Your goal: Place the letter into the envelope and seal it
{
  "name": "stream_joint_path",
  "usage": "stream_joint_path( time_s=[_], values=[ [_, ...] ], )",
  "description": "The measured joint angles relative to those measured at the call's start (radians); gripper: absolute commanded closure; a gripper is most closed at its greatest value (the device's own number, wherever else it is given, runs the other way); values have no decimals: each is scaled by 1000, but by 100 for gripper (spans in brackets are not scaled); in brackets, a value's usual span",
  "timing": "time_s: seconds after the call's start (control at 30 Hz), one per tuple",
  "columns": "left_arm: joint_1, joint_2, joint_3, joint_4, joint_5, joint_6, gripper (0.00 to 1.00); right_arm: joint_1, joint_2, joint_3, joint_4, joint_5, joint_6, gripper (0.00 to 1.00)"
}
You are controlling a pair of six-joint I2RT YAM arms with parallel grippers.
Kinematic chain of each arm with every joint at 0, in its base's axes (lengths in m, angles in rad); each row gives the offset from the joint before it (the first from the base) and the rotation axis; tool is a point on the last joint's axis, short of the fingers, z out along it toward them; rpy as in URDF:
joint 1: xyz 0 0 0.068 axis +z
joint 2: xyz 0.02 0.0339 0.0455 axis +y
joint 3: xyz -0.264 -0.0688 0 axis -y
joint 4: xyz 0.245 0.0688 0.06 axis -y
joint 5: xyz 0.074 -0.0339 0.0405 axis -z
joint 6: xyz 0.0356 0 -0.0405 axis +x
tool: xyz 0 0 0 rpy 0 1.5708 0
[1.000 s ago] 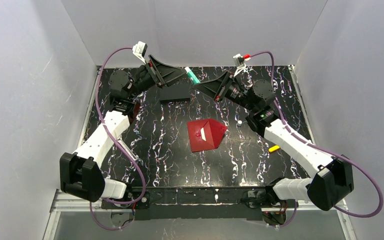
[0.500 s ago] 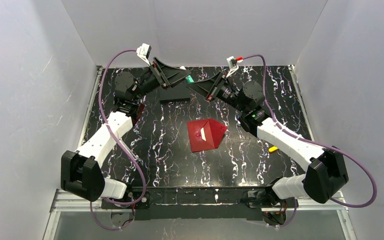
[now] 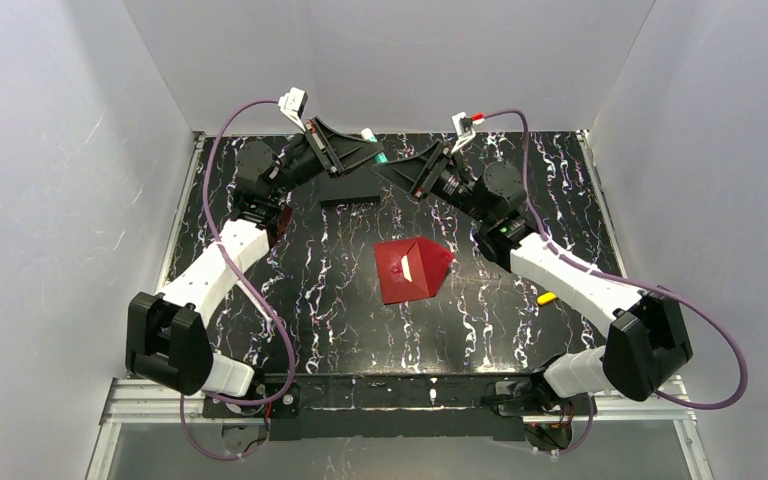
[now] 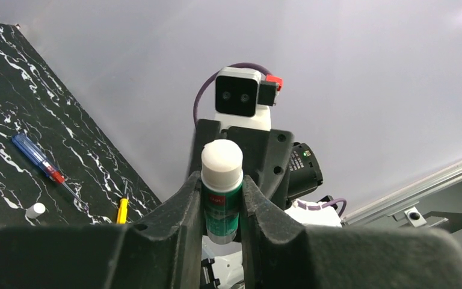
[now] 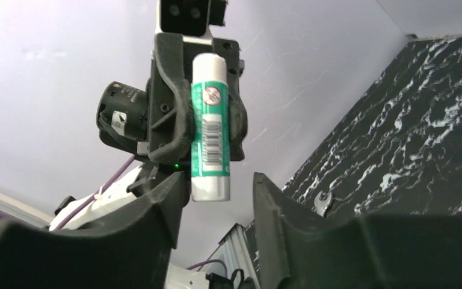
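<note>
The red envelope (image 3: pixel 412 270) lies flat at the table's middle, its pointed flap toward the right. A small pale strip (image 3: pixel 407 271) shows on it; the rest of the letter is hidden. Both grippers meet in the air over the table's back edge, far from the envelope. My left gripper (image 3: pixel 371 150) (image 4: pixel 222 180) is shut on a green glue stick (image 4: pixel 222 192) (image 5: pixel 210 132) with a white cap. My right gripper (image 3: pixel 386 170) (image 5: pixel 219 180) stands open around the stick's lower end, its fingers (image 5: pixel 174 192) clear of it.
A black block (image 3: pixel 350 186) lies at the back, under the grippers. A yellow-handled tool (image 3: pixel 547 297) and a small white cap (image 3: pixel 479 244) lie right of the envelope. A blue and red screwdriver (image 4: pixel 36 159) and a small wrench (image 5: pixel 322 203) also lie on the table. Grey walls close in three sides.
The left jaws have shut on the glue stick and the right jaws have opened off it. Both wrists shifted slightly toward each other.
</note>
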Motion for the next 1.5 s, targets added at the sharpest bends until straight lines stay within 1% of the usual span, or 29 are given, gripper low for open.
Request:
stream_joint_path(
  time_s=[0.03, 0.07, 0.1, 0.17, 0.27, 0.33, 0.4, 0.5, 0.6, 0.67, 0.77, 0.87, 0.93, 1.0, 1.1, 1.2, 1.23, 1.4, 1.5],
  values=[
    [0, 1, 1, -2, 2, 2, 100, 0, -4, 0, -13, 2, -12, 25],
    [-1, 1, 3, -5, 2, 3, 100, 0, -11, 0, -40, 5, -28, 23],
    [-1, 1, 7, -7, 2, 5, 100, 0, -18, -1, -61, 8, -37, 23],
    [-2, 1, 21, -14, 2, 8, 100, 2, -41, -7, -98, 18, -63, 27],
    [-2, 1, 38, -20, 2, 11, 100, 2, -80, -15, -131, 25, -79, 38],
    [-2, 1, 40, -22, 2, 13, 100, 2, -91, -15, -130, 26, -83, 43],
    [-2, 1, 40, -29, 2, 14, 100, 2, -93, -15, -128, 29, -83, 45],
    [-2, 1, 40, -31, 3, 14, 100, 2, -93, -15, -129, 33, -82, 45],
    [-2, 1, 40, -32, 3, 14, 100, 2, -91, -15, -128, 33, -80, 50],
    [-2, 1, 40, -32, 4, 13, 100, 2, -84, -15, -126, 33, -74, 52],
    [-2, 1, 40, -35, 6, 14, 100, 2, -67, -15, -105, 33, -41, 50],
    [-2, 1, 40, -35, 10, 13, 100, 2, -52, -15, -71, 34, -1, 42],
    [-2, 1, 40, -35, 13, 13, 100, 2, -49, -15, -55, 34, 17, 40],
    [-2, 0, 40, -35, 15, 13, 100, 2, -48, -15, -43, 36, 24, 46],
    [-2, 0, 40, -35, 20, 13, 100, 2, -47, -15, -28, 37, 35, 63],
    [-2, 0, 40, -35, 21, 11, 100, 2, -43, -15, -19, 36, 47, 92],
    [-2, 0, 40, -35, 21, 7, 100, 2, -41, -15, -16, 34, 52, 99],
    [1, -5, 40, -33, 24, -6, 100, 2, -34, -14, 7, 13, 85, 99],
    [12, -15, 42, -3, 44, -14, 100, 2, -27, -15, 69, -9, 148, 99]
  ],
)
